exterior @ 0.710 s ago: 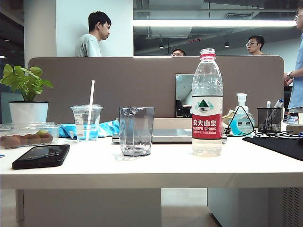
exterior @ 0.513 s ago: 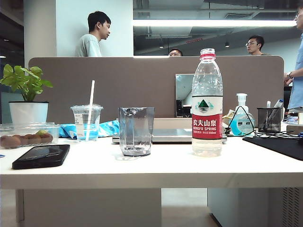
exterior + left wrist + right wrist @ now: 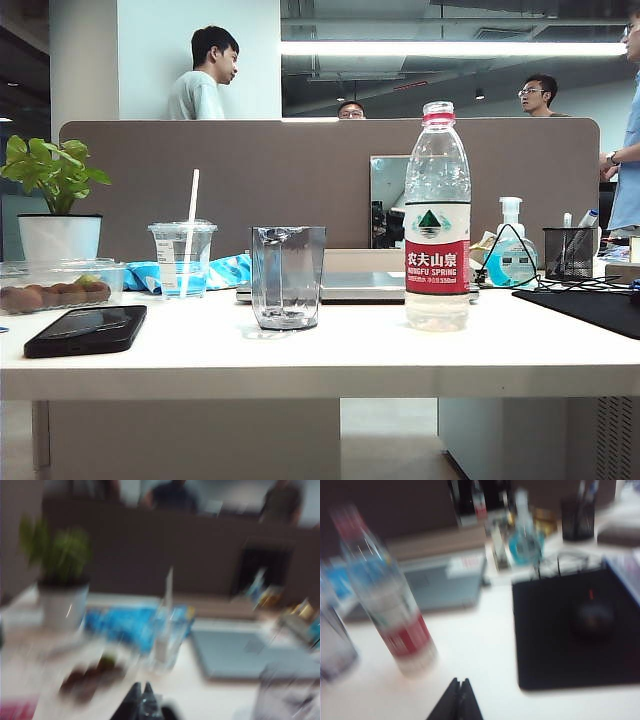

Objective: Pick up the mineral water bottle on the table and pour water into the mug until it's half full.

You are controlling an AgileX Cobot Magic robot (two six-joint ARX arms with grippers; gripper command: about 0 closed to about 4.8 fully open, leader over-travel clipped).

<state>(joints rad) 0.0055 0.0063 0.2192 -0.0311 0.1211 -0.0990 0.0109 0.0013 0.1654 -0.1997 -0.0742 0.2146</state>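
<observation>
Right wrist view, mineral water bottle (image 3: 390, 605) beyond closed fingers (image 3: 457, 700)

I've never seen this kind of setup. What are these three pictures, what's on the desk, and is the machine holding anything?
It is a two-armed robot. One picture comes from a fixed camera facing the table; neither arm shows there. The other two come from cameras on each wrist and are blurred. The left pincer and the right pincer appear as dark tips pressed together, shut and holding nothing. On the table stand the mineral water bottle, the mug, a straw cup, a phone and a potted plant.
</observation>
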